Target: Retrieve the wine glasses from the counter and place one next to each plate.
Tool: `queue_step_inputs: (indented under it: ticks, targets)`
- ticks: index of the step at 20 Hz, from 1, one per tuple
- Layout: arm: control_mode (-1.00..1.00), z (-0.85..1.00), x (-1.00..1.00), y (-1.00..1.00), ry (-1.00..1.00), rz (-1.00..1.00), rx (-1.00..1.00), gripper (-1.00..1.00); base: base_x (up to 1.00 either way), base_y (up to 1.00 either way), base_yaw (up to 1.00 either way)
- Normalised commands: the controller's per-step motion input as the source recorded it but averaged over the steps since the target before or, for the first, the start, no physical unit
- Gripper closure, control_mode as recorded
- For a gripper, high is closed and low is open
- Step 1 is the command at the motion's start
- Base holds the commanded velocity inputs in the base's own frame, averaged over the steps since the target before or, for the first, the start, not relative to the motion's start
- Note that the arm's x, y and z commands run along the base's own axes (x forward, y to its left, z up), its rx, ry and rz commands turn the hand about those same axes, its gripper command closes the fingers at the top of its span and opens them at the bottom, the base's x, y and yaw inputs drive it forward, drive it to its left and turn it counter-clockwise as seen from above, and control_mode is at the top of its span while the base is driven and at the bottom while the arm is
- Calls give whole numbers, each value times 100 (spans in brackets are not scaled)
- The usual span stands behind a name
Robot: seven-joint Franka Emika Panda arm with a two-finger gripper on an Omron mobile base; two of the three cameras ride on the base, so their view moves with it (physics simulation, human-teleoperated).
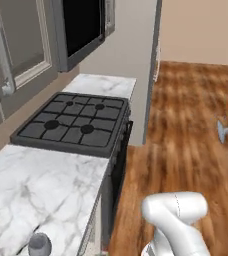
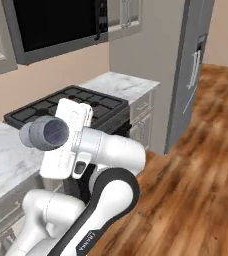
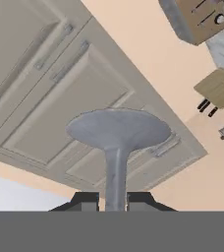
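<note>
Gripper (image 3: 115, 199) clamped on wine glass (image 3: 118, 132) stem, foot at twelve o'clock; toaster (image 3: 198, 18) at two.

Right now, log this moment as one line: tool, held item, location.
tool: shut on wine glass stem | glass: tipped sideways | location: beside marble counter, near stove | placement: not yet done

Stove (image 1: 76, 122) set in counter (image 1: 36, 185); fridge (image 2: 186, 70) beyond counter end; microwave (image 2: 56, 22) above stove.
</note>
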Motion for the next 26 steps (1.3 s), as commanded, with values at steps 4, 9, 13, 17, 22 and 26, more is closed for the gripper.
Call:
queue_step_inputs:
  ticks: [4, 9, 13, 17, 22, 26]
  targets:
    - [100, 0, 0, 0, 0, 0, 0, 100, -57, -85, -55]
    - [100, 0, 0, 0, 0, 0, 0, 100, -41, -100, -38]
    - [100, 0, 0, 0, 0, 0, 0, 100, -10, -100, -40]
    - [100, 0, 0, 0, 0, 0, 0, 100, 0, -100, -34]
    - [100, 0, 0, 0, 0, 0, 0, 100, -1, -100, -22]
    - [100, 0, 0, 0, 0, 0, 0, 100, 0, -100, -11]
